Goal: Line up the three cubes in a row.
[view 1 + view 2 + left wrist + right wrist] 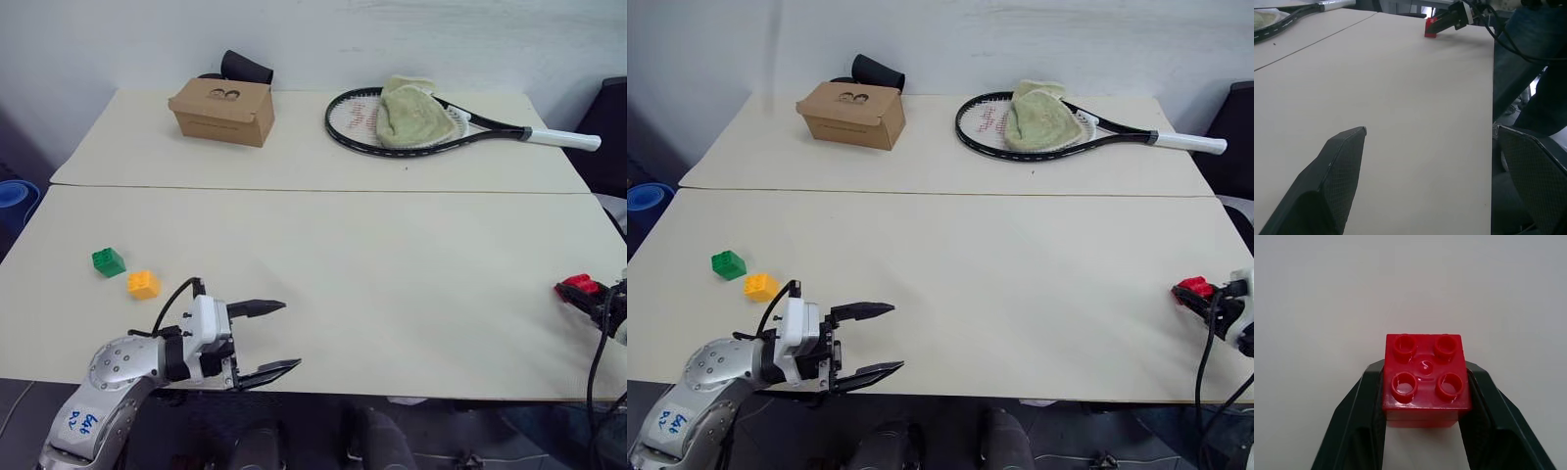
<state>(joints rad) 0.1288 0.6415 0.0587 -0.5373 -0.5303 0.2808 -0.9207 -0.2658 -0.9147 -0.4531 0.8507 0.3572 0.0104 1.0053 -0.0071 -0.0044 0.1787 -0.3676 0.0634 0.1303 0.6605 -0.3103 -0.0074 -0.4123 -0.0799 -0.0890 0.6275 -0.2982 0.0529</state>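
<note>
The red cube (1425,379) is pinched between the fingers of the right gripper (1425,406) at the table's (392,274) right edge, apparently for carrying to the green cube (108,261) and yellow-orange cube (143,284), beside which the left gripper (269,338) is held spread.

- The right gripper (580,291) is cut off by the right edge of the head views, so little beyond its fingertips and cables is seen.
- The sides of the red cube (1425,378) are covered by the two black fingers (1359,421) in the right wrist view; its underside is hidden.
- The black cylinder (246,68) is partly hidden behind the cardboard box (222,111).
- Part of the tennis racket (446,125) strings is covered by the green cloth (415,115).
- The blue object (15,204) at the left edge is cropped and cannot be identified.
- The studs on the green cube (108,261) and yellow-orange cube (143,284) are too small to be counted.
</note>
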